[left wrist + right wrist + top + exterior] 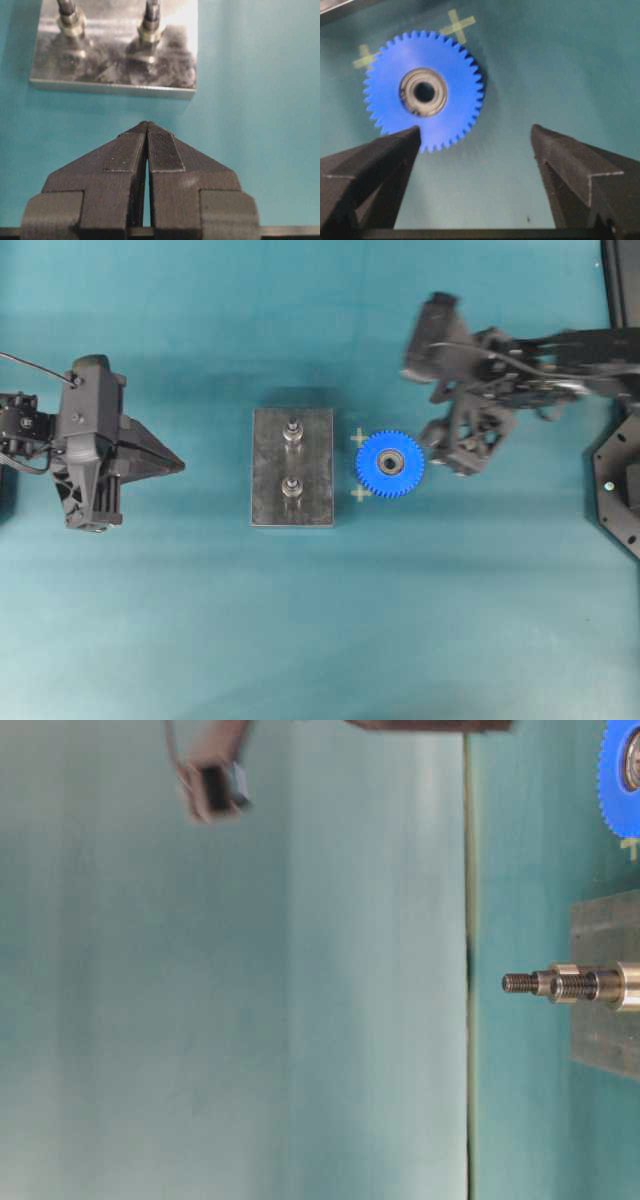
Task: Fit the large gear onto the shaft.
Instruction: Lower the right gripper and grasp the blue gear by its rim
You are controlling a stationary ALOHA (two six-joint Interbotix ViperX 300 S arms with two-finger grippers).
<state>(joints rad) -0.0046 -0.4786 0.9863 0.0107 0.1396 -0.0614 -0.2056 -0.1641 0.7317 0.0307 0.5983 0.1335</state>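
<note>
The blue gear (pixel 390 464) lies flat on the bench at three o'clock of the grey plate (pixel 291 468), and the right gripper (pixel 477 137), fingers wide apart, should centre over it before closing, though blur hides its height, while the left gripper (pixel 147 127) rests fingers together.
</note>
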